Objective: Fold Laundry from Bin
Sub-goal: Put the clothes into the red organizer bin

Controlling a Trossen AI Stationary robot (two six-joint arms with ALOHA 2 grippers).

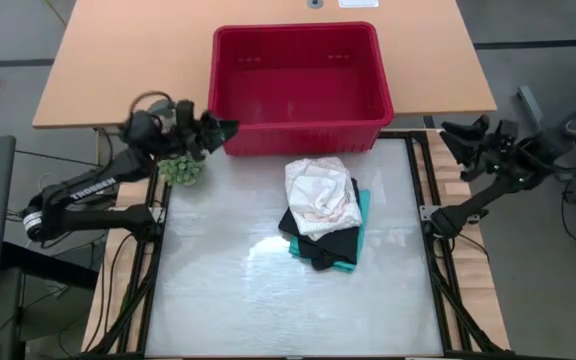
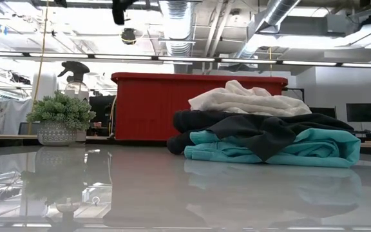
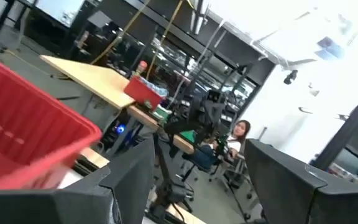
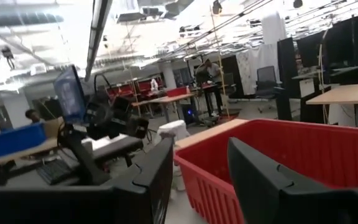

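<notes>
Red bin point(image 1: 299, 88) sits empty; laundry point(image 1: 323, 222) stacked before it. Left gripper point(image 1: 220, 128) and right gripper point(image 1: 455, 134) parked at table edges, jaws partly open.

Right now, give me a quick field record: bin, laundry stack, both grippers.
bin: red basket at the table's far edge, looks empty
stack: white cloth on top, black garment under it, teal garment at the bottom, piled in front of the bin
left gripper: partly open, empty, near the bin's left corner
right gripper: partly open, empty, off the table's right side
</notes>
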